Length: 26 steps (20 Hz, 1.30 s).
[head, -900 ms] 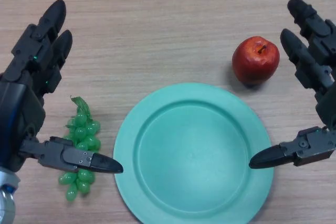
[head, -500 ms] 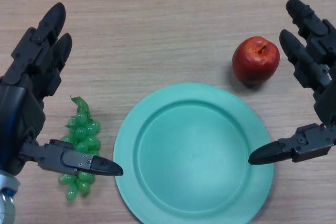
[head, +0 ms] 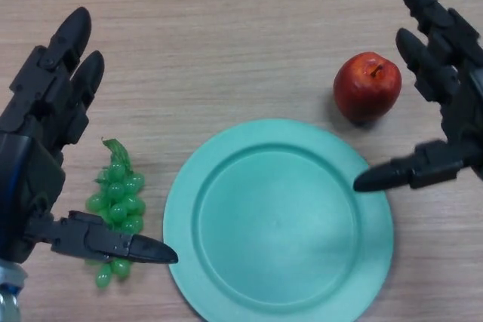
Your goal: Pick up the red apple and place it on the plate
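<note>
A red apple (head: pixel 367 86) sits upright on the wooden table, just beyond the upper right rim of the round green plate (head: pixel 278 220). My right hand (head: pixel 456 107) is open beside the apple on its right, fingers stretched past it and thumb reaching over the plate's right rim, a small gap left to the fruit. At the left edge my left hand (head: pixel 36 164) is also open, its thumb lying over a bunch of green grapes (head: pixel 115 205).
The grapes lie on the table just left of the plate. Bare wooden tabletop (head: pixel 226 35) stretches across the far side.
My right hand has moved up and slightly left, closer to the apple, with its thumb rising along the plate's rim. My left hand has shifted a little downward.
</note>
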### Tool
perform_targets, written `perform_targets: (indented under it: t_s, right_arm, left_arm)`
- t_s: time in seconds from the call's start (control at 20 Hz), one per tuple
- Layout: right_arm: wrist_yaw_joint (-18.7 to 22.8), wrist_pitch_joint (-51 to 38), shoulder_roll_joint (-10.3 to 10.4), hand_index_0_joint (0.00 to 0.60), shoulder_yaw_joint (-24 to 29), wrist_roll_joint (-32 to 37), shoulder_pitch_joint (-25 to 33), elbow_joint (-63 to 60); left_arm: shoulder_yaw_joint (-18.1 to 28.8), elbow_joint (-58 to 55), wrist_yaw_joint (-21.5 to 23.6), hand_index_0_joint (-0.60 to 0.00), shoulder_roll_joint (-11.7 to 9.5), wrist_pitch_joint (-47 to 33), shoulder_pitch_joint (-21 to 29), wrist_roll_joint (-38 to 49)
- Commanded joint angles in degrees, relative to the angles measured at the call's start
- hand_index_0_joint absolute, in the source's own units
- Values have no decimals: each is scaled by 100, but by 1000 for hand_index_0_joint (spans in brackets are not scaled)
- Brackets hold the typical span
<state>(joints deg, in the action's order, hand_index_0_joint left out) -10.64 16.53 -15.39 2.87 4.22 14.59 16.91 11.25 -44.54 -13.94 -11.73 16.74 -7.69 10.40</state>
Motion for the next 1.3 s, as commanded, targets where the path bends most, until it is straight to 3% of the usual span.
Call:
perform_targets:
  t_s: [0.05,0.35,0.55,0.65,0.7,0.85,0.9,0.95,1.3]
  right_arm:
    - [153,-1372,-236,0,197,-284,715,-561]
    - [482,-2457,-426,0,123,-1034,1943,-3172]
    - [784,-3110,-427,0,20,-1441,2636,-4882]
    - [710,-3129,-366,0,-18,-1464,2749,-5248]
    - [705,-3119,-360,100,-20,-1464,2755,-5259]
    - [617,-2943,-350,500,-72,-1632,2705,-5149]
    - [541,-2654,-246,597,49,-1461,2644,-4901]
    - [384,-2197,-127,600,175,-1014,2570,-4521]
    - [224,-411,-128,600,94,95,2027,-2379]
  left_arm:
    - [132,-399,181,0,-65,-742,106,131]
    - [402,-401,136,0,-117,-765,195,378]
    - [541,-396,137,0,-140,-766,167,454]
    - [621,-400,120,0,-135,-776,131,482]
    - [626,-401,121,0,-135,-772,132,484]
    - [705,-403,115,0,-132,-748,122,514]
    - [736,-400,106,0,-120,-761,110,513]
    - [712,-408,122,0,-77,-791,91,520]
    - [625,-414,170,0,-83,-749,93,566]
